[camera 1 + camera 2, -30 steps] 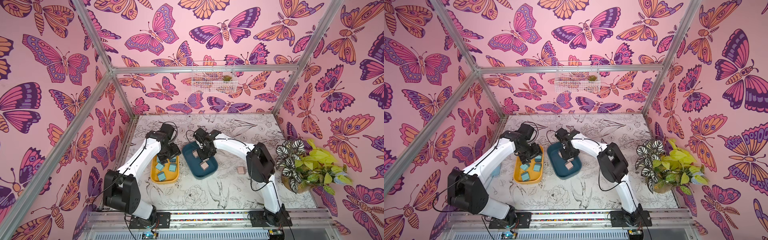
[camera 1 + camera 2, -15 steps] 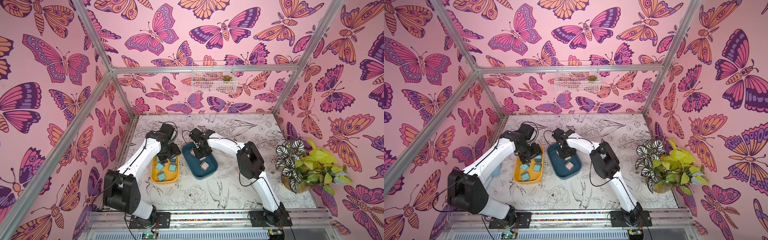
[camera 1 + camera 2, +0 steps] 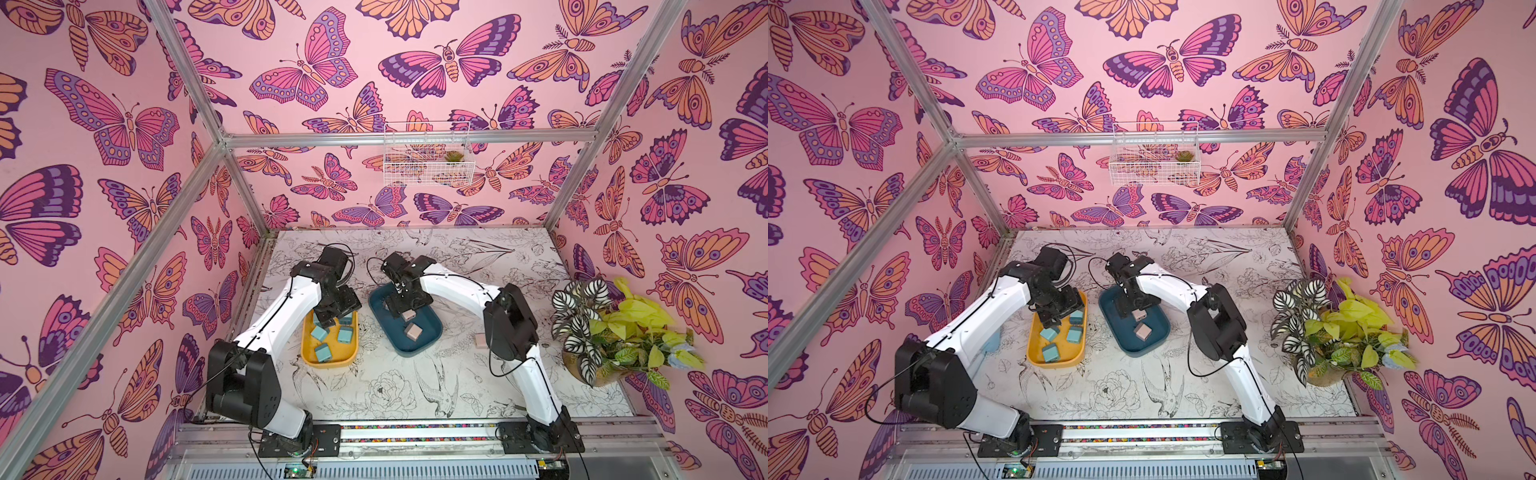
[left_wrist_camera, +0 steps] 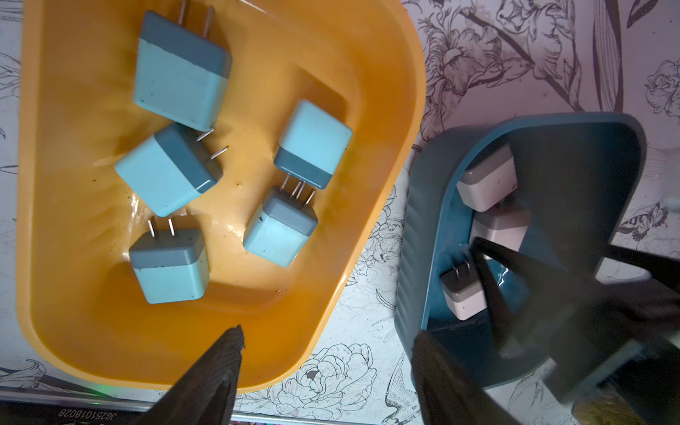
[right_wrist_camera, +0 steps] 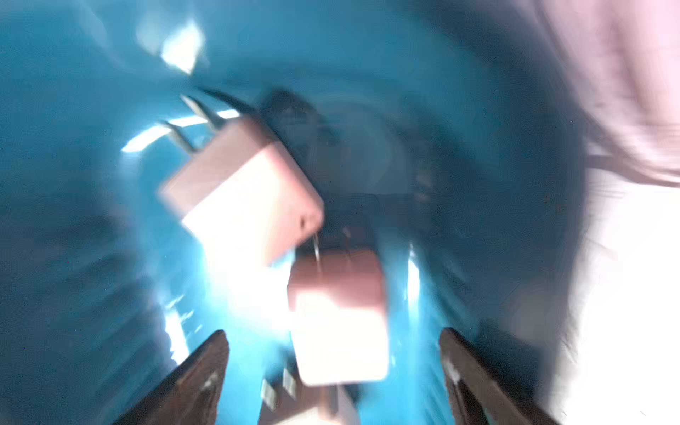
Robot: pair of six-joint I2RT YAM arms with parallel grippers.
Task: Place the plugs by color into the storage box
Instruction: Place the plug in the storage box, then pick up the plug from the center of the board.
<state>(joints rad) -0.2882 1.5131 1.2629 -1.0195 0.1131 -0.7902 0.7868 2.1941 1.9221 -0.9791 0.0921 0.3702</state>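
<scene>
Several teal-blue plugs [image 4: 165, 169] lie loose in the yellow tray [image 3: 330, 362], which also shows in a top view [image 3: 1054, 362]. Pale pink plugs [image 3: 413, 331] lie in the dark blue tray [image 3: 409, 351] beside it. My left gripper [image 4: 328, 331] hangs open over the yellow tray's far end [image 3: 328, 318] with nothing between its fingers. My right gripper [image 5: 334, 332] stands open low inside the blue tray [image 3: 401, 309]. A pink plug [image 5: 340, 312] lies between its spread fingers, touching neither. Another pink plug [image 3: 480, 340] sits on the table by the right arm's elbow.
A potted plant [image 3: 611, 328] stands at the table's right edge. A white wire basket [image 3: 428, 160] hangs on the back wall. The two trays sit side by side with a narrow strip of table between them. The right wrist view is blurred.
My right gripper has gone from part open to wide open over the blue tray, and its arm has shifted slightly. The left arm has not moved.
</scene>
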